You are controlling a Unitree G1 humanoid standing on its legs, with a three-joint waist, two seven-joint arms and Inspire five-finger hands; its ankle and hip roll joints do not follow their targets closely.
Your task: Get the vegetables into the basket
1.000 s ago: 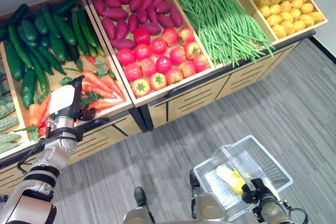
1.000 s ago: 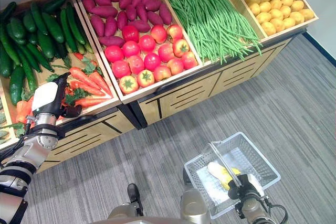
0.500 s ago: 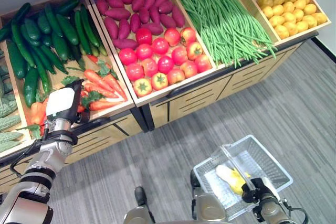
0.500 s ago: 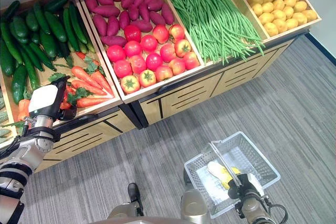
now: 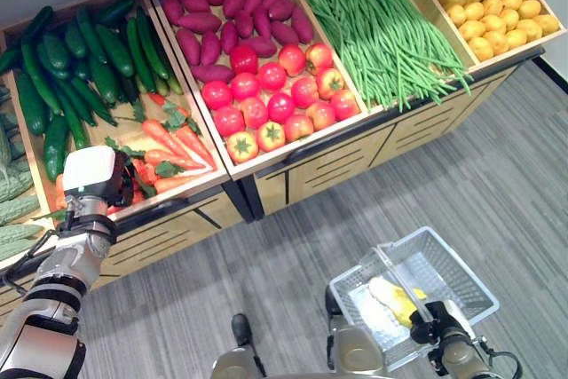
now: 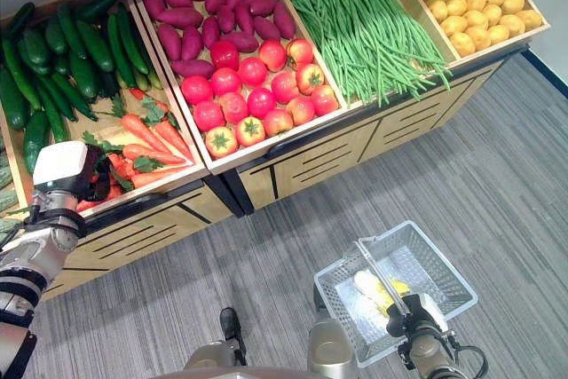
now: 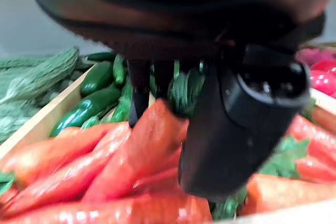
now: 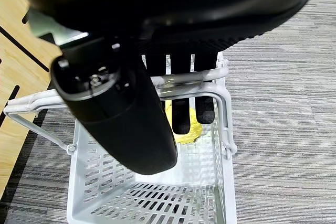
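Right hand (image 8: 173,77) hooked round the basket handle (image 8: 189,80), left hand (image 7: 231,119) down among the carrots (image 7: 142,150)!

Nearest, the white basket (image 5: 461,268) hangs low with something yellow (image 5: 401,297) inside. Further off, fingers and thumb bracket a carrot; whether they grip it, I can't tell. Cucumbers (image 5: 89,59), tomatoes (image 5: 275,99) and beans (image 5: 382,24) remain shelved. No writing readable.

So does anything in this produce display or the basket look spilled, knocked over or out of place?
Nothing stands out. The carrots, tomatoes and green beans lie in their own bins, and the basket hangs upright from the right robot hand.
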